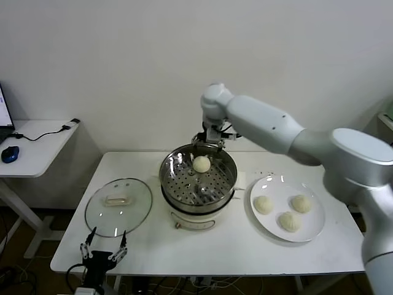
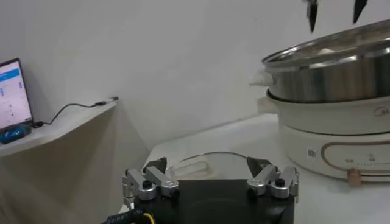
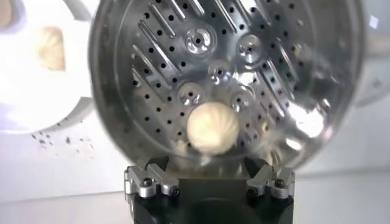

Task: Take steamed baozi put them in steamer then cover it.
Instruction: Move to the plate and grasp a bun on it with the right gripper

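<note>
The steel steamer (image 1: 164,178) on its white base stands mid-table. One cream baozi (image 1: 201,163) lies on its perforated tray, toward the far side. My right gripper (image 1: 212,142) hangs open just above that baozi, over the far rim, holding nothing. The right wrist view shows the baozi (image 3: 212,126) lying free on the tray in front of my open gripper (image 3: 208,167). Three more baozi (image 1: 263,204) (image 1: 301,203) (image 1: 288,221) rest on a white plate (image 1: 276,187) to the steamer's right. My left gripper (image 1: 103,251) waits open and empty at the table's near left edge.
The glass lid (image 1: 118,206) with its white handle lies flat left of the steamer, just beyond my left gripper (image 2: 209,165). A side desk (image 1: 37,144) with a cable and blue mouse stands far left. In the left wrist view the steamer wall (image 2: 341,73) rises at right.
</note>
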`<state>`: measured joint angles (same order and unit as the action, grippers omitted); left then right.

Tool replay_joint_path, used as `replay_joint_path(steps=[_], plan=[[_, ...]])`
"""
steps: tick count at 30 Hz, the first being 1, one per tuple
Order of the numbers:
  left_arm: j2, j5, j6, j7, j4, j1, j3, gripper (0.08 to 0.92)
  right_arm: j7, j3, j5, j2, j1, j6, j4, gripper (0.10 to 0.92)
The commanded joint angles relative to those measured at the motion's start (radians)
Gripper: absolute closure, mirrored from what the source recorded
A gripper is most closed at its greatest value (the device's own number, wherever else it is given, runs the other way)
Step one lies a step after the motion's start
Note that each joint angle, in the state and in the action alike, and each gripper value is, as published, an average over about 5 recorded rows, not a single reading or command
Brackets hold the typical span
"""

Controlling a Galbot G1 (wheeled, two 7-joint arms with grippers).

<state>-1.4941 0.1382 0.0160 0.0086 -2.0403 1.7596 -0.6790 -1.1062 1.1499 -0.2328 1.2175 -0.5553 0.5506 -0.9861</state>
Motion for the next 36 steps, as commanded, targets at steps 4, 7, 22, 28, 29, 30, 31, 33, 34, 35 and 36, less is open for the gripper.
replay_joint_path(steps=[4,7,22,28,29,30,31,33,34,35,36], plan=[[-0.007,-0.016,-0.008,-0.001,-0.022,0.001,-0.003,0.177,0.136,0.291,0.561,-0.349,-0.199,-0.564,-0.241,0.203],[-0.005,-0.028,-0.011,-0.001,-0.026,0.002,-0.003,0.177,0.124,0.292,0.647,-0.445,-0.178,-0.751,-0.296,0.203],[-0.011,-0.035,-0.018,-0.010,-0.039,0.021,-0.005,0.177,0.054,0.063,0.601,-0.557,0.263,-0.860,-0.195,0.203],[-0.014,-0.032,-0.017,-0.010,-0.035,0.025,-0.009,0.177,0.037,-0.041,0.493,-0.494,0.402,-0.817,-0.111,0.203],[-0.015,-0.031,-0.017,-0.010,-0.034,0.025,-0.010,0.177,0.035,-0.050,0.479,-0.483,0.415,-0.811,-0.098,0.203],[-0.015,-0.029,-0.017,-0.011,-0.033,0.025,-0.011,0.177,0.032,-0.056,0.467,-0.472,0.426,-0.806,-0.086,0.203],[-0.015,-0.027,-0.017,-0.012,-0.031,0.025,-0.012,0.177,0.031,-0.061,0.458,-0.461,0.435,-0.801,-0.074,0.203],[-0.015,-0.021,-0.018,-0.015,-0.028,0.024,-0.012,0.177,0.031,-0.075,0.450,-0.437,0.453,-0.794,-0.047,0.203],[-0.015,-0.018,-0.019,-0.016,-0.027,0.024,-0.012,0.177,0.033,-0.083,0.450,-0.425,0.461,-0.791,-0.035,0.203],[-0.015,-0.016,-0.020,-0.018,-0.027,0.025,-0.012,0.177,0.034,-0.092,0.450,-0.414,0.469,-0.790,-0.025,0.203],[-0.015,-0.014,-0.021,-0.019,-0.026,0.025,-0.011,0.177,0.035,-0.100,0.449,-0.402,0.477,-0.788,-0.014,0.203]])
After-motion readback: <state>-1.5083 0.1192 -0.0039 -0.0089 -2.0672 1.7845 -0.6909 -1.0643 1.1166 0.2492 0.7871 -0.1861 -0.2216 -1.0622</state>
